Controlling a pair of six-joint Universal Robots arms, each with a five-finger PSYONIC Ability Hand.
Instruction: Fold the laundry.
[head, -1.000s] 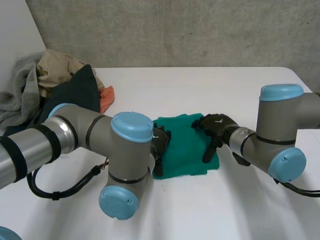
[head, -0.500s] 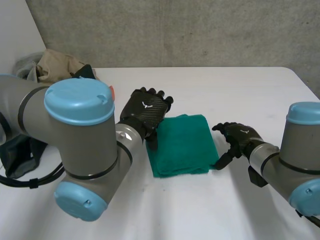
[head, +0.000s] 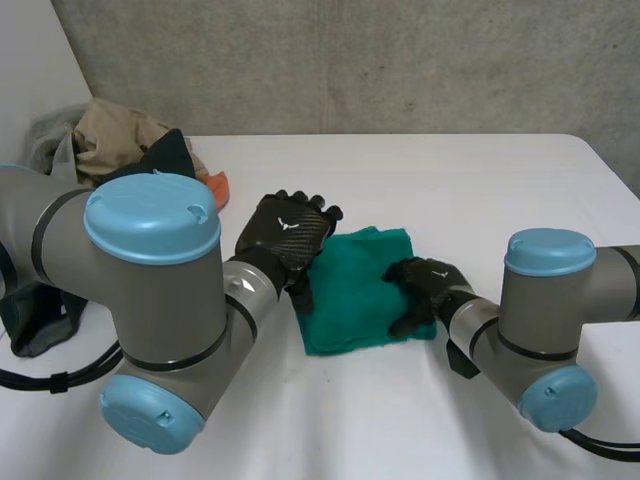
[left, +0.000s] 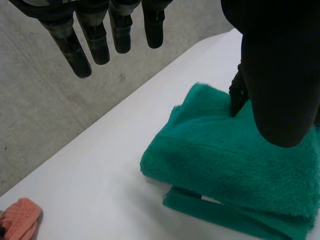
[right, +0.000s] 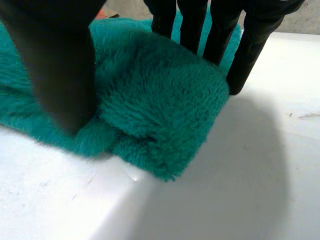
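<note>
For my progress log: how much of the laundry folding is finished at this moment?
Done: the green towel lies folded in a thick rectangle. In hand: the right robot hand is closing on its right edge; the left robot hand is open at its left edge. Left: the pile of clothes at the table's far left lies unfolded.

Grey concrete wall behind white tbl; white panel far left.
</note>
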